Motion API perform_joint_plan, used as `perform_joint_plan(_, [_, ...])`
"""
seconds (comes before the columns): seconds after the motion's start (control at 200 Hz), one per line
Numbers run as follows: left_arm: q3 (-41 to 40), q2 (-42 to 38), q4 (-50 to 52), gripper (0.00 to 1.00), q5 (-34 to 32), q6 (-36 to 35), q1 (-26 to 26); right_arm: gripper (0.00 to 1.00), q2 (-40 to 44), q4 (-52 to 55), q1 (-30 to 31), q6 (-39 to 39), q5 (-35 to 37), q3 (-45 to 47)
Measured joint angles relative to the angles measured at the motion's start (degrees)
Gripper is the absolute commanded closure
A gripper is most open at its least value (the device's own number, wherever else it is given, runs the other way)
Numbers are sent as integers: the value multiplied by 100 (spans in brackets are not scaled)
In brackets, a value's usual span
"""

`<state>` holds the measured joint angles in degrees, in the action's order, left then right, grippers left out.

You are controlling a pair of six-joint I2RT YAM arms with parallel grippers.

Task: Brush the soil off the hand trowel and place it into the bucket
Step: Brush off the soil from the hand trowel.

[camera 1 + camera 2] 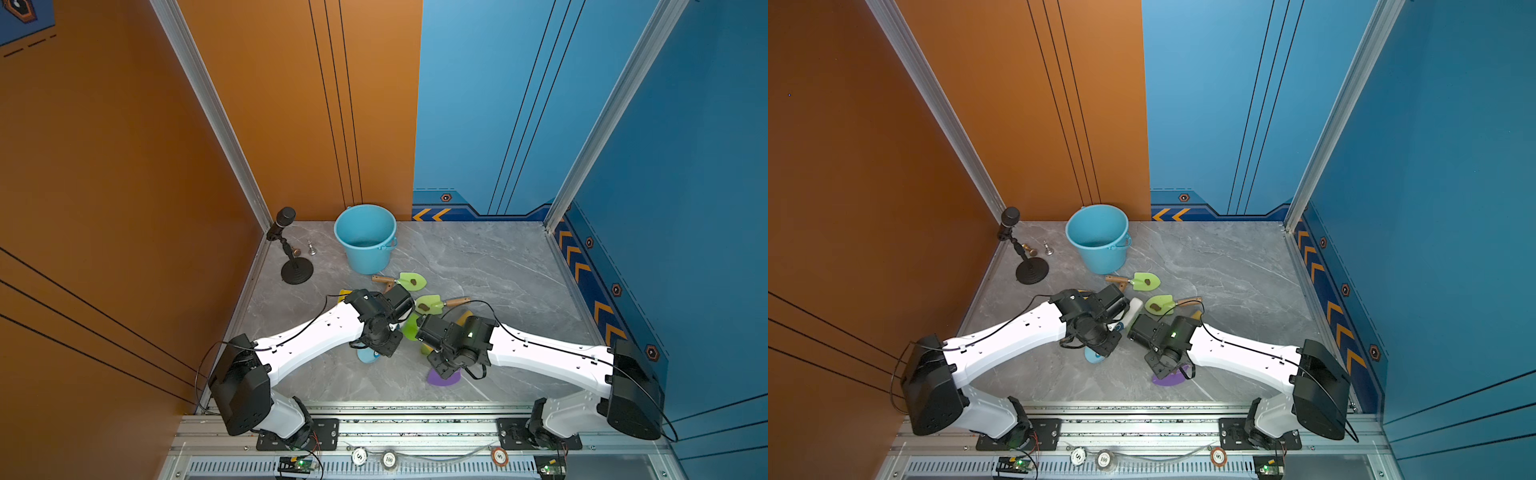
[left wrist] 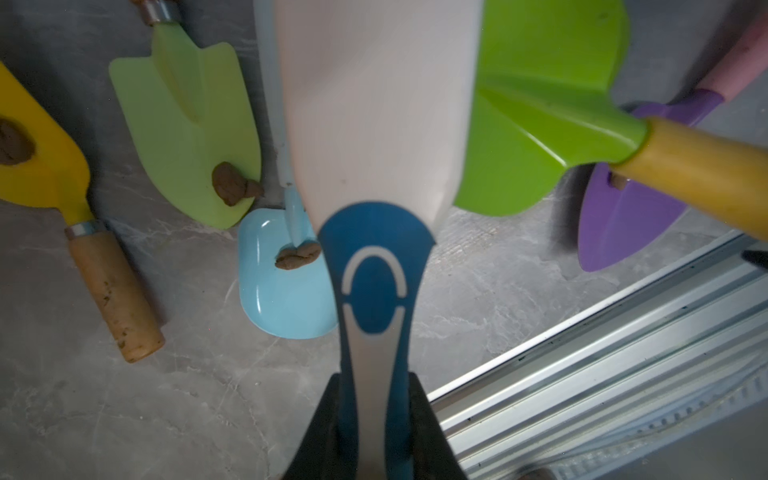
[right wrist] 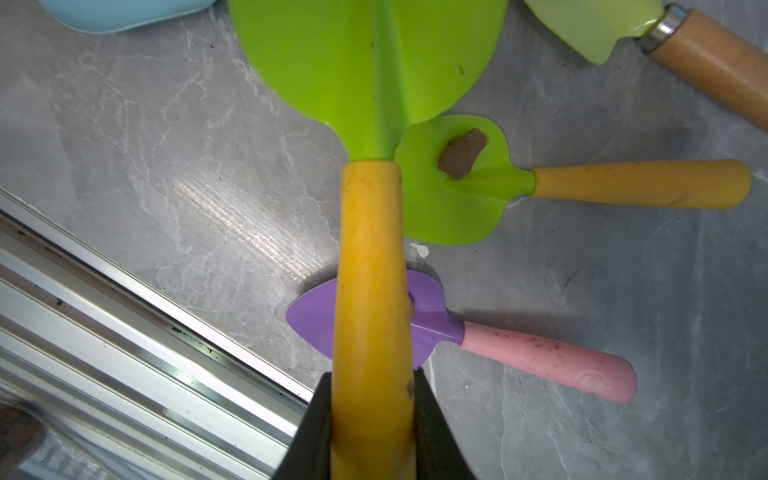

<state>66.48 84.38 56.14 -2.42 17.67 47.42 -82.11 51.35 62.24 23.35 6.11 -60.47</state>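
Observation:
My right gripper [image 3: 372,384] is shut on the yellow handle of a bright-green hand trowel [image 3: 365,62], held above the table. No lump of soil shows on its blade, only small specks. My left gripper [image 2: 374,388] is shut on the blue-and-grey handle of a brush [image 2: 374,124]. The brush's white head lies right next to the trowel's blade [image 2: 540,104]; I cannot tell whether they touch. The light-blue bucket [image 1: 365,237] [image 1: 1098,237] stands upright at the back of the table, beyond both arms. Soil [image 3: 462,153] lies in lumps on other trowels.
Other trowels lie around: two pale-green ones [image 1: 411,281] [image 1: 430,305] with wooden handles, a light-blue one [image 2: 286,282], a yellow one [image 2: 41,158], a purple one [image 3: 415,320] with a pink handle, another green one [image 3: 453,195]. A microphone stand [image 1: 296,270] is at the back left.

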Motion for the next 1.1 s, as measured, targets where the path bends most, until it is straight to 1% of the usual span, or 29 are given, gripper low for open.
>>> perform_joint_plan(0.155, [-221, -282, -13, 100, -15, -42, -354, 95, 7, 4, 13, 28, -9, 166])
perform_joint_plan(0.265, [-271, -516, -13, 100, 35, -76, -341, 95, 7, 11, 7, 63, -9, 256])
perform_joint_plan(0.35, [-271, -603, -15, 100, 94, -74, -155, 95, 7, 11, 0, 66, -7, 258])
perform_joint_plan(0.431, [-269, -570, -17, 100, 151, -66, 184, 95, 7, 13, -7, 63, -4, 258])
perform_joint_plan(0.491, [-254, -446, -24, 100, 236, -24, 472, 95, 7, 15, -11, 63, 2, 256])
perform_joint_plan(0.571, [-240, -179, -131, 100, 385, 31, 721, 95, 7, 28, -15, 63, 4, 238])
perform_joint_plan(0.711, [-234, 289, -369, 100, 553, 83, 811, 95, 4, 140, -7, 61, 7, 160])
perform_joint_plan(0.801, [-227, 459, -494, 100, 551, 83, 745, 95, 2, 247, -2, 63, 13, 160])
perform_joint_plan(0.906, [-264, 511, -614, 100, 566, 81, 529, 95, 2, 328, 26, 63, 42, 153])
perform_joint_plan(1.101, [-619, 332, -885, 100, 557, 79, -455, 95, 4, 332, 52, 61, 153, 153])
